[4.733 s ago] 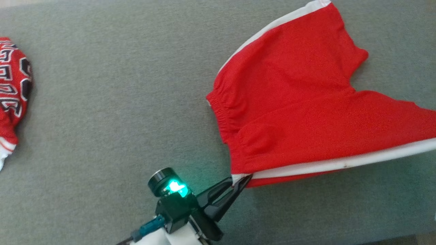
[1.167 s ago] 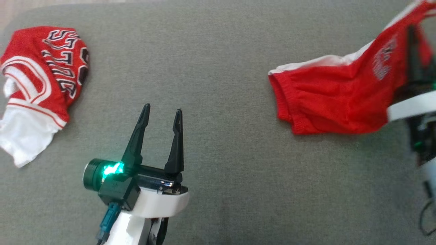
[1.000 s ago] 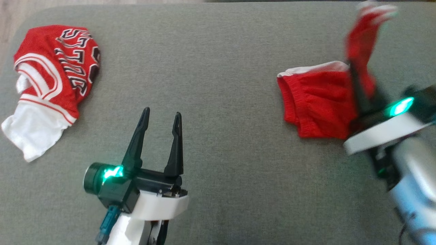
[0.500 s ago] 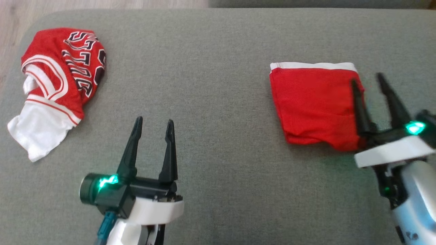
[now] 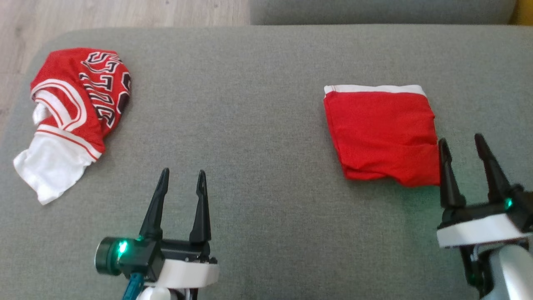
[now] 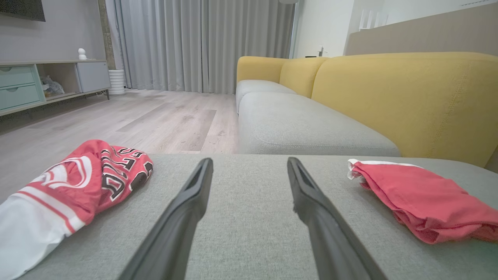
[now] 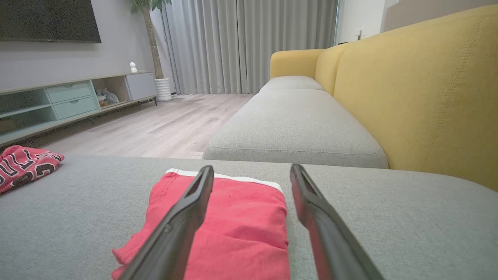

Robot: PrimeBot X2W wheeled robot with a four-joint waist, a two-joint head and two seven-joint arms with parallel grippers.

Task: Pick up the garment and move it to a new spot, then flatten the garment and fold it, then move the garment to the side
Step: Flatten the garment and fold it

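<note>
The garment, red shorts (image 5: 381, 133) with a white side stripe along the far edge, lies folded into a rough square on the grey cushion (image 5: 258, 125). The right wrist view has the folded shorts (image 7: 241, 217) straight ahead, and the left wrist view has them (image 6: 420, 198) at the right. My right gripper (image 5: 461, 141) hovers open at the shorts' near right corner, holding nothing. Well to the left, near the front edge, my left gripper (image 5: 182, 174) stands open and empty over bare fabric.
A crumpled red and white jersey (image 5: 75, 108) with black lettering lies at the cushion's far left. Wooden floor (image 5: 125, 12) borders the cushion's rounded left corner. A yellow sofa back (image 6: 408, 97) rises on the right, with another grey seat (image 6: 295, 128) beyond.
My right gripper brought the shorts' lifted half over onto the other half, opened, let go and drew back toward me. The left gripper opened. The camera tilted, shifting the whole picture.
</note>
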